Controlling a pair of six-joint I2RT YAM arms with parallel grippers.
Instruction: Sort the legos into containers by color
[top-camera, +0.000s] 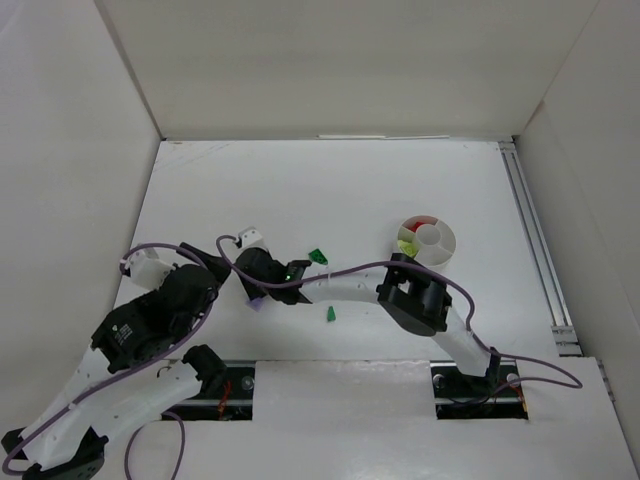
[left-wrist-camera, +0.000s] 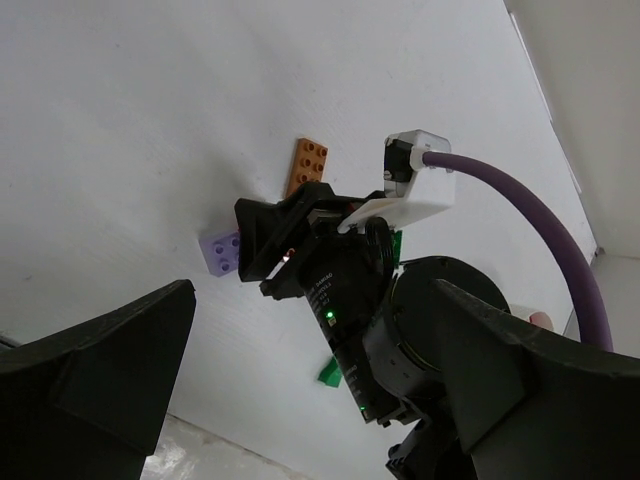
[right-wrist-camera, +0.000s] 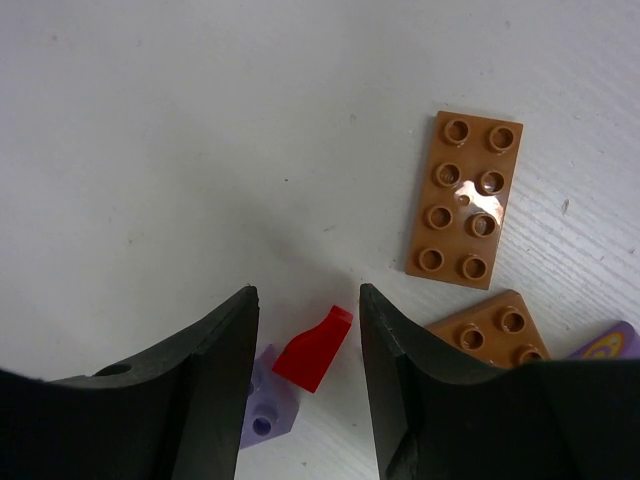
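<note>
Right wrist view: right gripper (right-wrist-camera: 307, 300) straddles a red brick (right-wrist-camera: 313, 350), jaws unclenched, slivers of table either side. Its long axis runs diagonally, one end aimed at the orange-brown plate (right-wrist-camera: 464, 195) nearby, a lilac brick (right-wrist-camera: 268, 408) just beside the other.

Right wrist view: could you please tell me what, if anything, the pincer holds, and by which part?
Nothing yet: the red brick lies inside the right pincer, gaps on both sides.

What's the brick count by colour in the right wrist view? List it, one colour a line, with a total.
Orange-brown bricks: 2
Red brick: 1
Lilac bricks: 2, one cut off at the edge
Total: 5
</note>
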